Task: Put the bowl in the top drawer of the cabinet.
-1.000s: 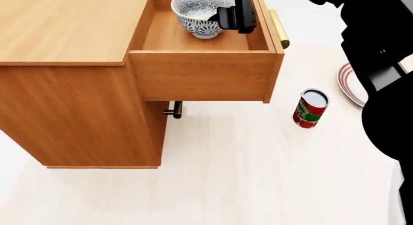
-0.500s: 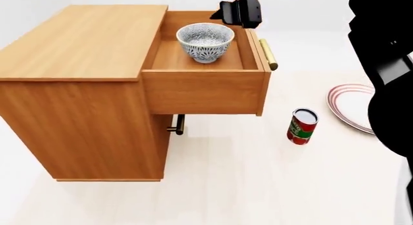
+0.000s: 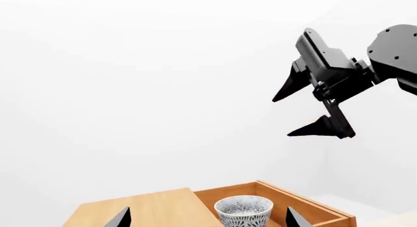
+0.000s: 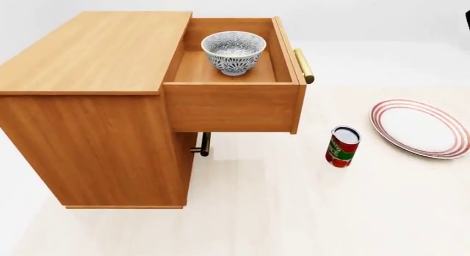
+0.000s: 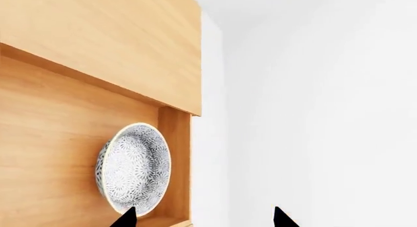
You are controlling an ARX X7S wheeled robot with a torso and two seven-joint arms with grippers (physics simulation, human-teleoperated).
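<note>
Bowl (image 4: 233, 52) sits upright on the floor of the top drawer (image 4: 232, 104), upper middle of the head frame, mouth facing up, round so no long axis to speak of, clear of the drawer walls as far as I can tell. Drawer is pulled out of the cabinet (image 4: 88, 124), brass handle (image 4: 304, 66) on its right face. Neither of your arms shows in the head view. Left wrist view: right gripper (image 3: 313, 114) in the upper right, high above the drawer, fingers spread, nothing between them. Left gripper (image 3: 207, 218): only two tips at the bottom edge, wide apart, nothing held, bowl below them. Right wrist view shows its own tips (image 5: 277, 217) apart too, with the bowl beyond. Judgement: the placing step looks done; what's left, if wanted, is closing. For that you'd bring one gripper to the handle or drawer front and push straight in, slowly, so the bowl doesn't slide. Can (image 4: 342, 146) and plate (image 4: 420, 128) on the floor at right are well apart from the drawer, not in your way.
</note>
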